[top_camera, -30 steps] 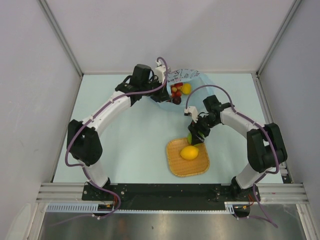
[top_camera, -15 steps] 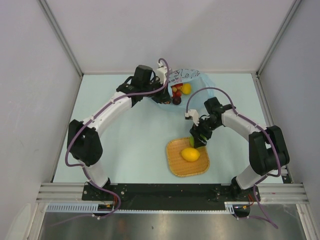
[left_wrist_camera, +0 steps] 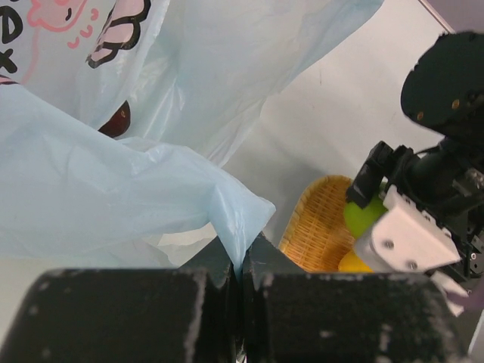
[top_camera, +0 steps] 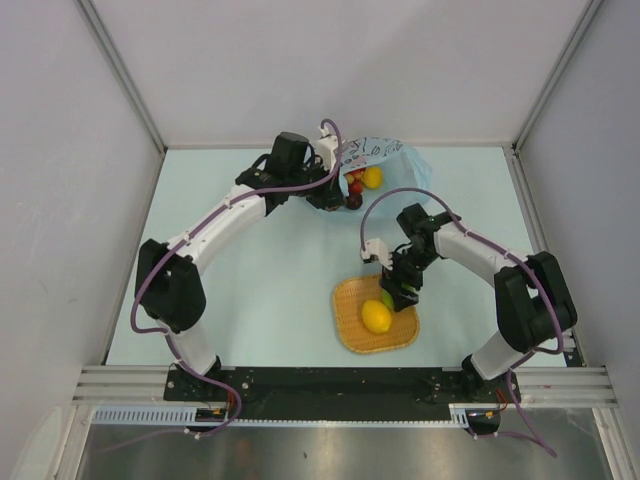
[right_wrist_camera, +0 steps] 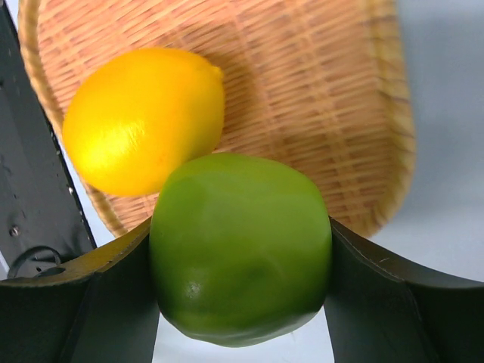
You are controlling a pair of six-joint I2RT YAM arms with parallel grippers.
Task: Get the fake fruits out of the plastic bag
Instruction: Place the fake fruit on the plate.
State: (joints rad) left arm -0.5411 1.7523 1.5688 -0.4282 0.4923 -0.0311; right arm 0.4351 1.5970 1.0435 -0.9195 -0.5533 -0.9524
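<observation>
Right wrist: right tool (right_wrist_camera: 240,291) clamps green fruit (right_wrist_camera: 240,246) over tray (right_wrist_camera: 302,113) rim, lemon (right_wrist_camera: 144,121) just beside; left tool (left_wrist_camera: 240,266) pinches bag (left_wrist_camera: 113,204) edge.

Bright, even light from overhead covers the table (top_camera: 250,270) to its edges, with only faint soft shadows under the arms and a dull sheen on the metal strip (top_camera: 300,450) past the near edge. From the left wrist, the left gripper (left_wrist_camera: 240,265) is a dark, grainy blur, while the plastic bag (left_wrist_camera: 113,204) glows as light passes through it. From the right wrist, the lemon (right_wrist_camera: 144,121) and green fruit (right_wrist_camera: 240,246) carry soft, pale highlights and look sharp.
</observation>
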